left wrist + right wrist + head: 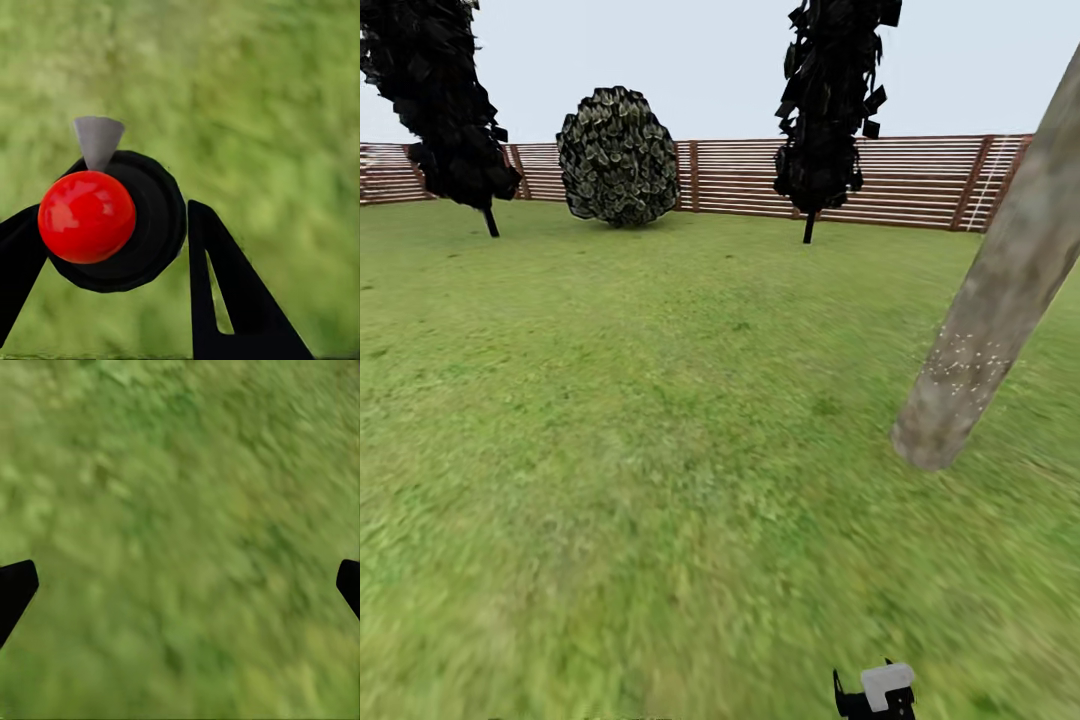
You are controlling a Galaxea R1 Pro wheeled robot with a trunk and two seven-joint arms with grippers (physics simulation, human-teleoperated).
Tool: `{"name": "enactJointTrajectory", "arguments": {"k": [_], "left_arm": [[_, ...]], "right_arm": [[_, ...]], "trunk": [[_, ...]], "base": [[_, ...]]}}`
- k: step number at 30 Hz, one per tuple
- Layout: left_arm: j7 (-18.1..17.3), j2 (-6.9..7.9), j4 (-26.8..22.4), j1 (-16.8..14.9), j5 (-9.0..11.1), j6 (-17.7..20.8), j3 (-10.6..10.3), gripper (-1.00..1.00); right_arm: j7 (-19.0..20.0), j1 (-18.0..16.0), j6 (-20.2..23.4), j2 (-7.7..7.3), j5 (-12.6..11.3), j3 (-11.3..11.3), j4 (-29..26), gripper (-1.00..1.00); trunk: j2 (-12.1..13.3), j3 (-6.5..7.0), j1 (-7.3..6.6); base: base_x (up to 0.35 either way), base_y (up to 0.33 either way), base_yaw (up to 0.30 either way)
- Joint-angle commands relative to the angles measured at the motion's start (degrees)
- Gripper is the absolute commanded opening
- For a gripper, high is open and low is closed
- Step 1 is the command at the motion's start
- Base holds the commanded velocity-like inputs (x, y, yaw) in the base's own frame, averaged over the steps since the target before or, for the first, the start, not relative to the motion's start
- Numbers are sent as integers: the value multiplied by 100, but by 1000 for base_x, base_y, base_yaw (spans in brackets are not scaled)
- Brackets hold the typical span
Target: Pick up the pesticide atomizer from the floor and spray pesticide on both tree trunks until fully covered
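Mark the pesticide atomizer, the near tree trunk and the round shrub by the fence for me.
pesticide atomizer [880, 692], left wrist view: on its red ball.
tree trunk [1000, 300], head view: on the mottled bark, mid-length of the visible column.
round shrub [618, 155], head view: on the middle of its foliage.

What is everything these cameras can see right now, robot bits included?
tree trunk: one, mottled grey-brown, leaning across the right side, pale specks low on its bark
thin-stemmed trees: two, black-leaved, far lawn before the fence
round shrub: one, dark grey-green, between them
fence: one, brown slats, along the back
grass: green lawn, everywhere underfoot
pesticide atomizer: one, in the left wrist view, a black round thing with a red ball and grey cone, held
left end effector: black fingers, closed around that
right end effector: black fingertips wide apart over grass
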Motion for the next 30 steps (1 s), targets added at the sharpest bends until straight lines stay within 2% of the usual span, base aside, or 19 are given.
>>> {"name": "enactJointTrajectory", "arguments": {"k": [1, 6, 15, 25, 30], "left_arm": [[-19, -2, 7, -6, -28, -18, 44, -100], [-7, 0, 7, -6, -12, -25, 46, -100], [5, 1, 16, -6, 7, -26, 53, -100], [14, 1, 18, -6, 7, -26, 53, -100], [37, 1, 16, -6, 7, -25, 53, -100]], "right_arm": [[-25, -4, -15, -1, 62, -42, 5, 100], [-25, -1, -15, -1, 62, -42, 5, 100], [-25, -1, -15, -1, 62, -42, 5, 100], [-25, -2, -15, 8, 62, -42, 5, 100], [-25, -1, -15, 8, 62, -42, 5, 100]], "trunk": [[-2, -4, -1], [-2, -4, -1], [-2, -4, -1], [-2, -4, -1], [-2, -4, -1]], "base": [[0, 0, 284], [0, 87, 284], [-3, 298, 284], [-180, 265, 284], [-49, 48, 284]]}}
